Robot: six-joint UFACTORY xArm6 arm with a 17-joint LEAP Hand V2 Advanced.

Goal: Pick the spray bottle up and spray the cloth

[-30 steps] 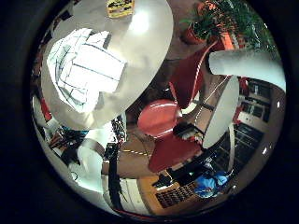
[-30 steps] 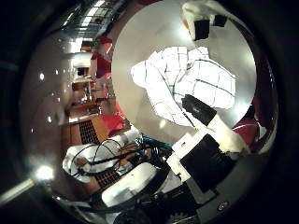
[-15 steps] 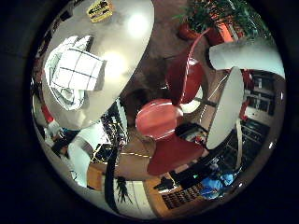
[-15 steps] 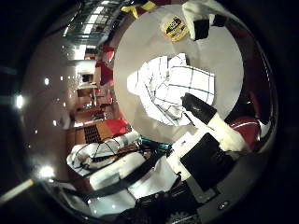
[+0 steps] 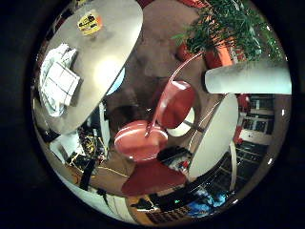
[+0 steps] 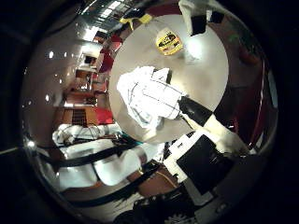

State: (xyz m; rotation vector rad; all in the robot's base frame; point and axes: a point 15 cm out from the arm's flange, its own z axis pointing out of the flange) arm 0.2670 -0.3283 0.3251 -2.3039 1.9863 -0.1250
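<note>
A white cloth [image 6: 149, 100] with dark check lines lies crumpled on the round pale table [image 6: 205, 79]. Beside it on the same table is the clear spray bottle [image 6: 169, 41] with a yellow and black label and a yellow top. My right hand [image 6: 205, 140] hangs well above the table and touches neither. One white finger with a black tip reaches in over the cloth's edge, and another shows at the far rim beyond the bottle. The fingers look straight and hold nothing. The little finger side view shows the cloth [image 5: 57, 83] and the bottle's label [image 5: 89, 22] small and far off.
Red chairs [image 5: 143, 140] stand on the floor beside the table. A potted green plant [image 5: 228, 28] and a white pillar [image 5: 248, 78] are beyond them. A second pale round table [image 5: 214, 138] stands next to the chairs.
The whole picture has shifted: the table and cloth look smaller and farther off, so the hand has drawn away from them. The spray bottle has come fully into view.
</note>
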